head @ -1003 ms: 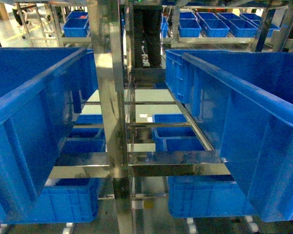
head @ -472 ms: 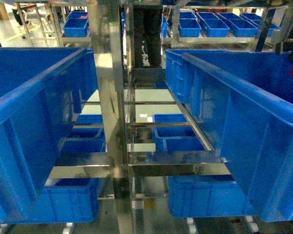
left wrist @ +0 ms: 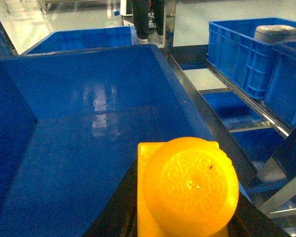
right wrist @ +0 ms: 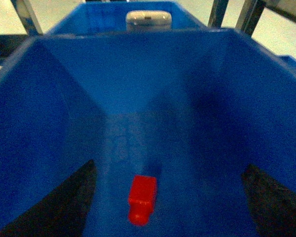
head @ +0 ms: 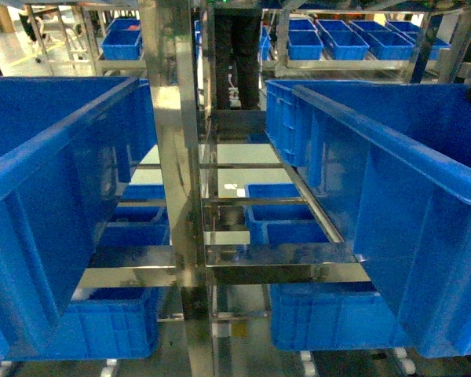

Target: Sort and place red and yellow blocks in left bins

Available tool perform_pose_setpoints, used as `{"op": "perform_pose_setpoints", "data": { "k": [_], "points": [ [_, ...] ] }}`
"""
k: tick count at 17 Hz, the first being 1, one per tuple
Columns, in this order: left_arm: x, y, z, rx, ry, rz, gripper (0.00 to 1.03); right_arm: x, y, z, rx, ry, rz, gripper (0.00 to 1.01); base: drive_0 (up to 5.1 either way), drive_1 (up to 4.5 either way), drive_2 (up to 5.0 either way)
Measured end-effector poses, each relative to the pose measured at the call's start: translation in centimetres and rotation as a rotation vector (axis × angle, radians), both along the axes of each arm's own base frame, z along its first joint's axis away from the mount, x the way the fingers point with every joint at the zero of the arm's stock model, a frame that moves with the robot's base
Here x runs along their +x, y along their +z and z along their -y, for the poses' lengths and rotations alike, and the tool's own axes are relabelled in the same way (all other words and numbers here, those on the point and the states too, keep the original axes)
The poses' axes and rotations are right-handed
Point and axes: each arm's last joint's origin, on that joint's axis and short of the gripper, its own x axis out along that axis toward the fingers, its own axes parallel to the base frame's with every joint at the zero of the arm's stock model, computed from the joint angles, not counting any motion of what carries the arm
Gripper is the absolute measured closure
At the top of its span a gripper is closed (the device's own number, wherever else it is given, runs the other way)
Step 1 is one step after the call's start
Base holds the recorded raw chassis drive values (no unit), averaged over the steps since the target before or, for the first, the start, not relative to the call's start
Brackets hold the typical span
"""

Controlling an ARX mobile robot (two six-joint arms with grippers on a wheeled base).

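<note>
Overhead, two large blue bins flank a steel rack (head: 190, 236): the left bin (head: 39, 204) on one side of it, the right bin (head: 408, 212) on the other, with smaller blue crates (head: 294, 224) on the shelves beneath. Inside the right bin, the red block (right wrist: 141, 198) lies on the floor between the spread fingers (right wrist: 64, 202) of the right hand, untouched. Above the left bin's interior (left wrist: 79, 148), the left hand grips the yellow block (left wrist: 187, 187), stud toward the camera.
</note>
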Motion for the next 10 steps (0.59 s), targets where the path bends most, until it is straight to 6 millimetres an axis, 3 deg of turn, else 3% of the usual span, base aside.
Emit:
{"op": "perform_pose_setpoints", "data": {
  "k": [1, 3, 5, 6, 8, 10],
  "points": [
    [0.0, 0.0, 0.0, 0.000, 0.000, 0.000, 0.76, -2.2, 1.5, -0.1, 0.005, 0.014, 0.023, 0.01, 0.0, 0.00, 0.0],
    [0.0, 0.0, 0.0, 0.000, 0.000, 0.000, 0.76, -5.4, 2.3, -0.2, 0.015, 0.044, 0.011, 0.04, 0.0, 0.00, 0.0],
    [0.0, 0.0, 0.0, 0.000, 0.000, 0.000, 0.76, -10.0, 3.1, -0.5, 0.027, 0.072, -0.025, 0.03, 0.0, 0.00, 0.0],
    [0.0, 0.0, 0.0, 0.000, 0.000, 0.000, 0.76, -11.8, 4.2, -0.6, 0.025, 0.073, 0.000, 0.03, 0.0, 0.00, 0.0],
    [0.0, 0.0, 0.0, 0.000, 0.000, 0.000, 0.76, -15.0, 8.4, -1.3, 0.003, 0.079, 0.127, 0.03, 0.0, 0.00, 0.0],
    [0.0, 0.0, 0.0, 0.000, 0.000, 0.000, 0.76, -16.2, 10.2, -2.1, -0.017, 0.107, 0.168, 0.03, 0.0, 0.00, 0.0]
  ]
}}
